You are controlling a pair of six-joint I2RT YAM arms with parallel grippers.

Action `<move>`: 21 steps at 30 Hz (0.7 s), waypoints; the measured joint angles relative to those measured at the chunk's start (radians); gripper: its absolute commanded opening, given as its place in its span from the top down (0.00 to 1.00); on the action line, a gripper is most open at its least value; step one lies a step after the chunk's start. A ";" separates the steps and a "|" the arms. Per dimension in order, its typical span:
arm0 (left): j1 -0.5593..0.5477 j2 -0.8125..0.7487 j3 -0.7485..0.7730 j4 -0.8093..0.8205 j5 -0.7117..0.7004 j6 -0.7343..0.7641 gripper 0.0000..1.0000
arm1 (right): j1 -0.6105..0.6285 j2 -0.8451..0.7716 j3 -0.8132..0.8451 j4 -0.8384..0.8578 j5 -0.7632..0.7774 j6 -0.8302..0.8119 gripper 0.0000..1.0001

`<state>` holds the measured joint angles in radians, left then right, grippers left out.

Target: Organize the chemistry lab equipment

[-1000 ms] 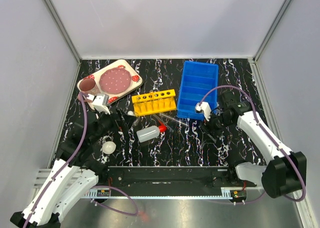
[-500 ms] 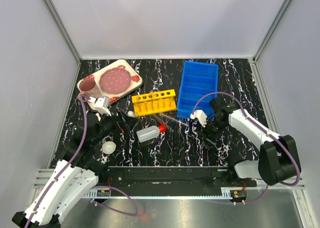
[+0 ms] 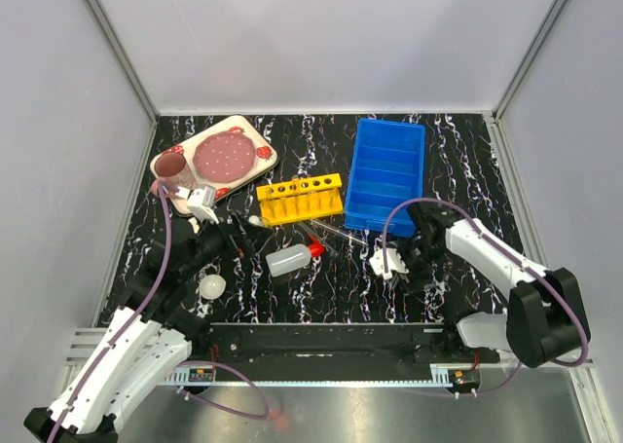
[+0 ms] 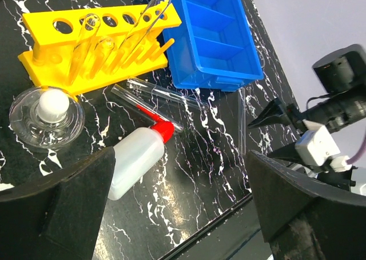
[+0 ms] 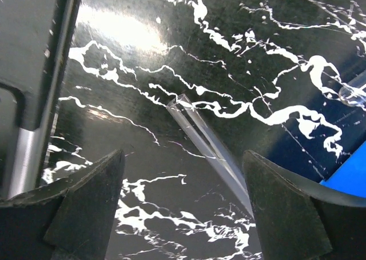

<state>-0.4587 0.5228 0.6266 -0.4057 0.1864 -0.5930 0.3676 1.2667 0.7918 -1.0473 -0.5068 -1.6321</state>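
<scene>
A black table (image 3: 341, 287) veined with white sits inside plain grey walls (image 3: 321, 44). From above, the yellow rack (image 3: 300, 198) stands mid-table with the blue bin (image 3: 386, 170) just to its right. Loose test tubes (image 3: 336, 232) lie in front of the rack and the bottle (image 3: 288, 261) lies on its side near them, so most of the sorting looks not yet done. The small white dish (image 3: 212, 286) sits near the left arm. The strawberry tray (image 3: 219, 156) and its mug (image 3: 171, 166) are off at the far left. The right gripper (image 3: 407, 266) is low over the table in front of the bin, and the left gripper (image 3: 237, 237) hangs just behind the bottle.

From the left wrist, that gripper's fingers are spread wide with nothing between them. It is pointed toward the bottle and probably waiting its turn. Two racked tubes (image 4: 151, 17) lean in their holes, which is likely where the loose ones belong. The round glass vessel with a white top stands upright just in front of the rack. At the right edge the other gripper shows, its fingers parted.

From the right wrist, the fingers are apart and empty, straddling a single tube (image 5: 209, 143) that lies flat near the bin's corner. They seem lined up to close across it. Thin round glass may roll or slip.
</scene>
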 measured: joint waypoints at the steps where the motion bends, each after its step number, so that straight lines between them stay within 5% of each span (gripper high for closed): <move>1: 0.000 -0.005 -0.004 0.006 0.002 -0.003 0.01 | 0.002 0.017 -0.008 0.016 0.008 -0.030 0.12; 11: 0.000 -0.026 -0.037 0.013 0.016 -0.022 0.01 | 0.017 0.124 -0.065 0.161 0.105 -0.181 0.23; 21: 0.000 -0.027 -0.037 0.012 0.021 -0.022 0.01 | 0.027 0.157 -0.066 0.178 0.133 -0.196 0.54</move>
<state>-0.4587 0.4961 0.5900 -0.3935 0.2070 -0.6147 0.3950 1.4239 0.7258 -0.8696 -0.3740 -1.8282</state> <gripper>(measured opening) 0.983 0.548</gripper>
